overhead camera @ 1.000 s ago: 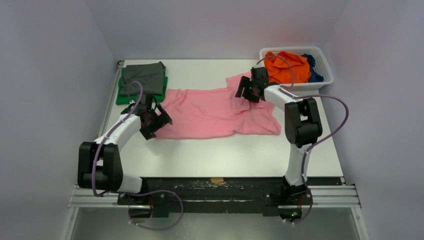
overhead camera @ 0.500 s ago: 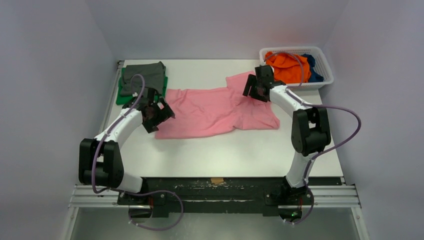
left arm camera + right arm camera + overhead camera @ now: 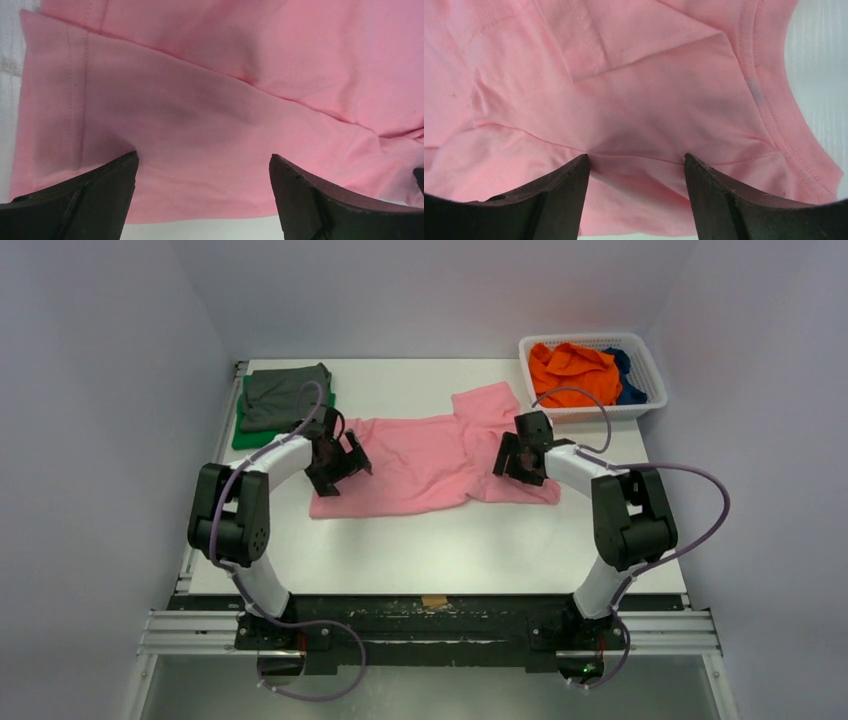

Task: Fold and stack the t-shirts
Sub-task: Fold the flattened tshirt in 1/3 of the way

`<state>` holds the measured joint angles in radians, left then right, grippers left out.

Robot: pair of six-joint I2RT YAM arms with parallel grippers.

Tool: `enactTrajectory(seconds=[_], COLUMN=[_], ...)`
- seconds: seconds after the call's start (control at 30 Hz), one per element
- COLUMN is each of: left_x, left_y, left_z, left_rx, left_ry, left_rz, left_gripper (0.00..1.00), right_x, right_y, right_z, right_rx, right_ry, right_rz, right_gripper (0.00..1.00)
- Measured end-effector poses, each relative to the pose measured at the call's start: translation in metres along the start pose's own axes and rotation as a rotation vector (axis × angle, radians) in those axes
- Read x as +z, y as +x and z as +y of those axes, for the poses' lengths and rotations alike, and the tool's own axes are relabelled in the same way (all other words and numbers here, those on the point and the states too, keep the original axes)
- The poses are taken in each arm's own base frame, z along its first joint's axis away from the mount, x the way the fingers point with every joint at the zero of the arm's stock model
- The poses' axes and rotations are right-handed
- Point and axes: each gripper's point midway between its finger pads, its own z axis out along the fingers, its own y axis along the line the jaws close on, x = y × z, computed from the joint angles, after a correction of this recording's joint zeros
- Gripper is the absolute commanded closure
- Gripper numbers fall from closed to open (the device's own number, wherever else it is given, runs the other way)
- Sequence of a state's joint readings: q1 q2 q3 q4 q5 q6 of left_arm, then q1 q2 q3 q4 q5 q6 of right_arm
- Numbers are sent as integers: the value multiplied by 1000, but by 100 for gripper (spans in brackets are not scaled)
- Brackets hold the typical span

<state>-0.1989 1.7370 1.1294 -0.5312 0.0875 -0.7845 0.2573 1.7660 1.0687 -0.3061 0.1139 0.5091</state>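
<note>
The pink t-shirt (image 3: 430, 460) lies spread across the middle of the table, hem at the left, collar at the right. My left gripper (image 3: 338, 462) is open over its left hem end; the wrist view shows pink cloth (image 3: 210, 125) between the spread fingers (image 3: 90, 200). My right gripper (image 3: 520, 455) is open over the collar end, its fingertips (image 3: 569, 190) down on the pink cloth (image 3: 639, 115) beside the neckline. A folded grey t-shirt (image 3: 285, 395) lies on a green one (image 3: 250, 432) at the back left. The orange t-shirt (image 3: 572, 372) and the dark blue one (image 3: 628, 380) lie in the basket.
The white mesh basket (image 3: 650, 365) stands at the back right corner. The table's front strip (image 3: 430, 550) is bare white surface. Purple cables loop from both arms.
Both grippers have moved over the pink shirt: the left from its left edge to the right and back, the right from the far sleeve toward the front at the collar. The shirt looks smoother.
</note>
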Motion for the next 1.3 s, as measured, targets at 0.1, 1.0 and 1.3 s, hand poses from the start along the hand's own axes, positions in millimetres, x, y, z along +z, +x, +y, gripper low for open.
enactTrajectory(seconds=[0.1, 1.0, 1.3], left_x=[10, -47, -76], left_y=[9, 159, 212], left_z=[5, 44, 69], left_rx=[3, 106, 121], left_ry=[-15, 153, 137], left_rz=[30, 16, 127], left_gripper=[0, 0, 0], right_x=[-8, -93, -125], right_y=[11, 131, 135], right_z=[-6, -72, -79], right_rx=[24, 163, 171], right_ry=[-11, 29, 11], right_rz=[-19, 98, 65], right_gripper=[32, 31, 32])
